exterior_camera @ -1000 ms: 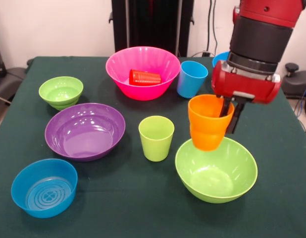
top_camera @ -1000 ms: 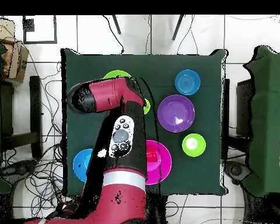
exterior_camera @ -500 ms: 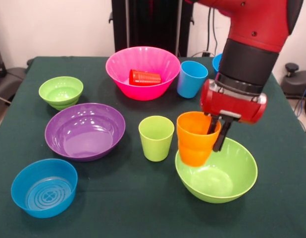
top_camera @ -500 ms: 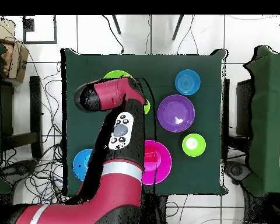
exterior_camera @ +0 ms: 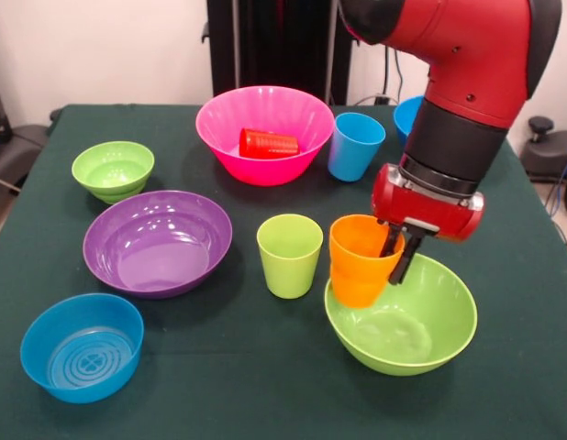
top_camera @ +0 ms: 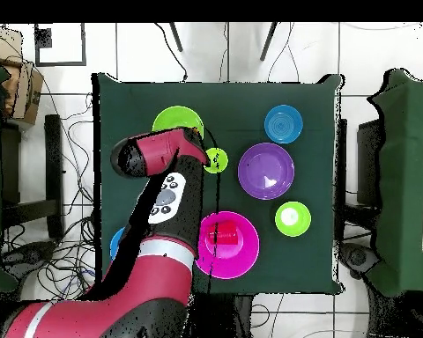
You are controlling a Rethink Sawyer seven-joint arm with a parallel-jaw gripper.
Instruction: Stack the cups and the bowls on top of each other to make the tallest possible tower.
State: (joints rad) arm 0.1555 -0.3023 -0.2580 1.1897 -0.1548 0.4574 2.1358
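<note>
My gripper (exterior_camera: 396,258) is shut on the orange cup (exterior_camera: 360,261), one finger inside its rim and one outside. The cup hangs slightly tilted over the left part of the large lime green bowl (exterior_camera: 421,321); I cannot tell whether they touch. A lime green cup (exterior_camera: 289,255) stands just left of it. The light blue cup (exterior_camera: 356,145) is upright farther back, and the red cup (exterior_camera: 268,143) lies on its side in the pink bowl (exterior_camera: 215,137). In the overhead view the arm hides gripper and orange cup over the large lime green bowl (top_camera: 175,119).
The purple bowl (exterior_camera: 158,240), small lime green bowl (exterior_camera: 113,170) and small blue ringed bowl (exterior_camera: 82,346) occupy the left half. A large blue bowl (exterior_camera: 409,112) peeks out behind the arm. Overhead, the lime green cup (top_camera: 216,160) sits close to the arm.
The gripper has carried the orange cup down and to the left in the front view, from above the large lime green bowl's far rim to low over its left part.
</note>
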